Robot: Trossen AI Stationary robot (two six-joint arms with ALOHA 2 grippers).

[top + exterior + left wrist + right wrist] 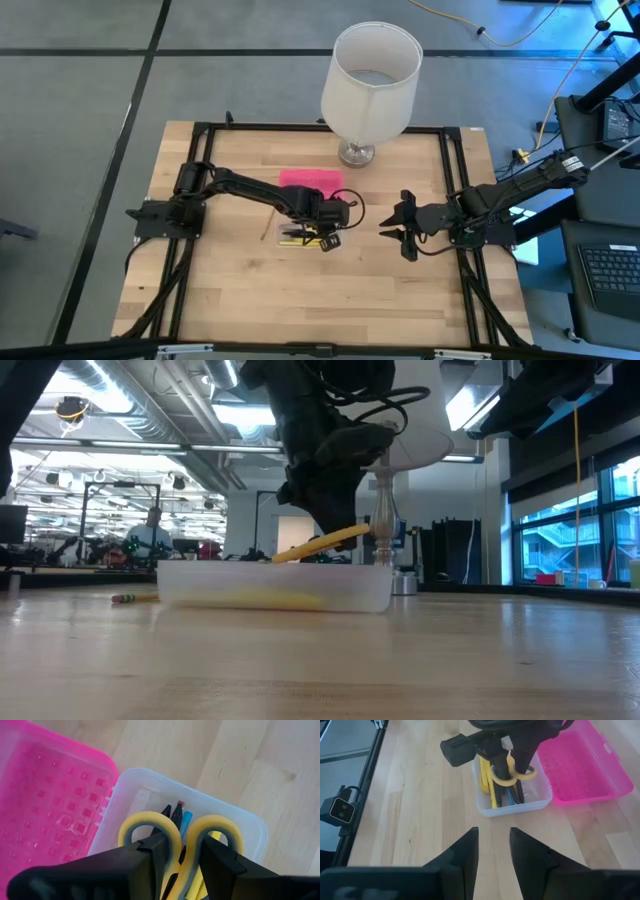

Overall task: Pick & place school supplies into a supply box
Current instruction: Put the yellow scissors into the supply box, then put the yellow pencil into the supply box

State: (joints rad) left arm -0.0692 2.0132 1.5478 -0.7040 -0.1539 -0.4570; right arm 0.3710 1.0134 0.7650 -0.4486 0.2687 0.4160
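The clear supply box [512,800] lies mid-table with its pink lid [580,765] folded open flat beside it on the far side. Yellow pencils and dark pens [176,815] lie inside it. My left gripper [322,236] is over the box, shut on the yellow-handled scissors [150,827]. In the low view the scissors [322,543] slant up over the box's rim [275,568]. One pencil [135,598] lies flat on the table to the left of the box. My right gripper [400,228] is open, to the right of the box, touching nothing. My left gripper pinches the scissors between its two fingers [155,852] at the yellow handles [187,855], where the two loops come together. The fingers come from above, slanting down over the box. The scissors are tilted, their loops [506,775] above the rim and their lower end down in the box.
A tall lamp with a white shade [372,70] stands on its metal foot [356,153] at the table's far edge, just behind the pink lid. Bare wood [300,290] lies toward the near edge. A black frame [455,170] runs along the table's sides.
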